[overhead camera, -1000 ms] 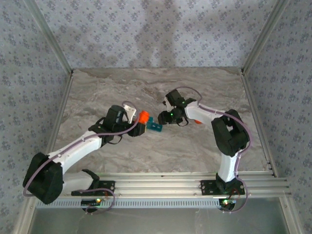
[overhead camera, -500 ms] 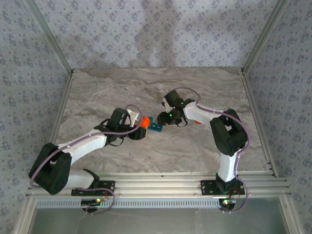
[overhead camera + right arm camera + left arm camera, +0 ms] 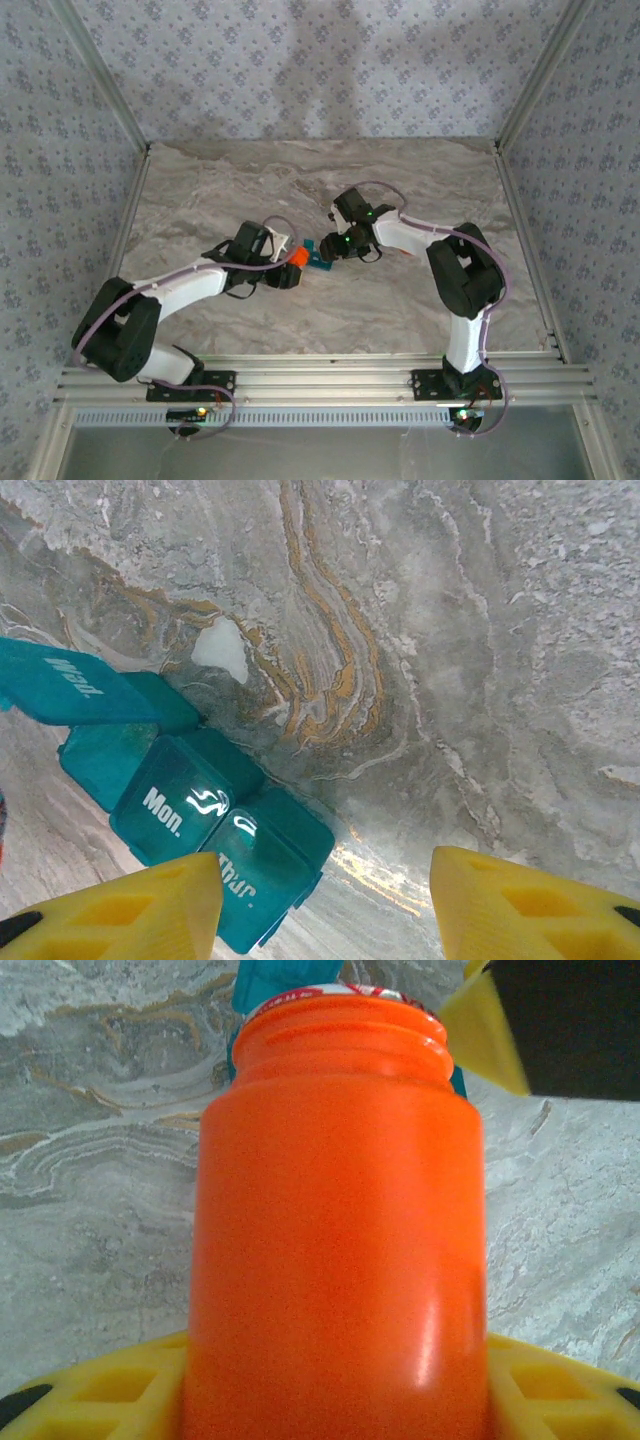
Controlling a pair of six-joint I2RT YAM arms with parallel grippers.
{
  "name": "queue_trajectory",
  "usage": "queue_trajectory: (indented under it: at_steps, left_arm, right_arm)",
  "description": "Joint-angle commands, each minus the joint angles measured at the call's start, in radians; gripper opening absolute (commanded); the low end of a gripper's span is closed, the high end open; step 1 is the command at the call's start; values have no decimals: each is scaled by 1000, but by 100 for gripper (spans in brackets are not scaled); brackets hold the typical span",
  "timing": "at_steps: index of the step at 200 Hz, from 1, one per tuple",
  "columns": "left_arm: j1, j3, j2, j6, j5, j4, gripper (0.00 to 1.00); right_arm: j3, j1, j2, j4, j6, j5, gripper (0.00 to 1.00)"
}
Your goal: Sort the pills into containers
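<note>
The containers (image 3: 190,810) are laid on the counter (image 3: 400,300), with one lid flipped open. Just beside them the orange bottle (image 3: 335,1230) is pinched by the left gripper (image 3: 288,262). Close over them the right gripper (image 3: 325,900) is held spread, and nothing is gripped.

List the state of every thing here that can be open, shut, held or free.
orange bottle, uncapped, held by the left tool.
left tool, shut on the orange bottle.
right tool, open, holding nothing.
teal strip, resting on the table, end lid flipped open, Mon. lid and Thur. lid shut.
</note>
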Motion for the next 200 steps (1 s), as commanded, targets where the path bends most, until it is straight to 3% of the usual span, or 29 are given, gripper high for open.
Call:
queue_trajectory:
  at_steps: [1,68,200]
  left_arm:
    - [-6,61,23,35,15,-43,0]
    - [-6,158,104,65,8,-137,0]
    - [-5,172,133,77,-2,-196,0]
  right_arm:
    - [40,6,35,-14,-17,-12,59]
    - [63,2,60,-15,-14,-23,59]
    - [57,-3,72,-15,-8,-24,59]
